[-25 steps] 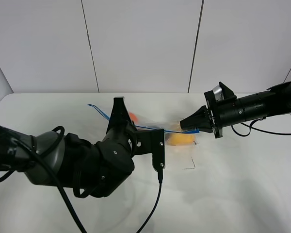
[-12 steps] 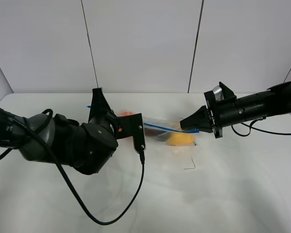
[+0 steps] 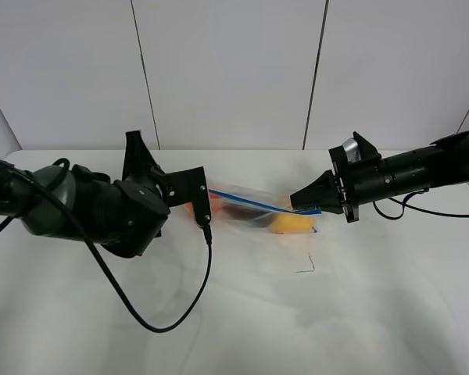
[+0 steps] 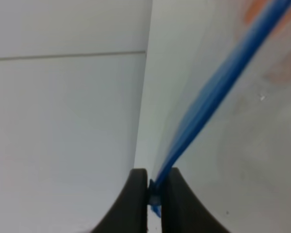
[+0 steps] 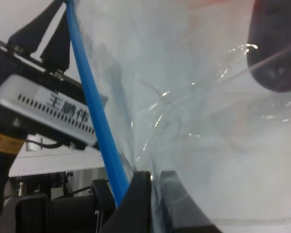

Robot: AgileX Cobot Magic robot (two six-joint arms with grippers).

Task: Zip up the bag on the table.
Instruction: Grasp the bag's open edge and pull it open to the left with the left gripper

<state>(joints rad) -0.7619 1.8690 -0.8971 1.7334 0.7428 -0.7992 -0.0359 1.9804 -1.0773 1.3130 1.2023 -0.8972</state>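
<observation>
The clear bag [image 3: 254,212] lies mid-table [image 3: 352,312], with orange, dark and yellow produce inside. Its blue zipper strip [image 3: 246,201] is stretched taut between my two grippers. In the high view the left arm [image 3: 117,207] sits at the bag's left end and its wrist block hides the fingertips. The left wrist view shows the left gripper [image 4: 154,188] shut on the blue strip [image 4: 218,87]. My right gripper [image 3: 295,201] is shut on the bag's right end. The right wrist view shows the right gripper [image 5: 154,182] pinching the plastic beside the strip [image 5: 94,111].
A black cable [image 3: 189,301] hangs from the left wrist and loops over the tabletop in front of the bag. A small dark mark [image 3: 306,266] sits on the table near the bag's right end. White wall panels [image 3: 227,70] rise behind the table's far edge.
The left arm has slid leftward along the blue strip, from the bag's middle to its left end. The right gripper has held still.
</observation>
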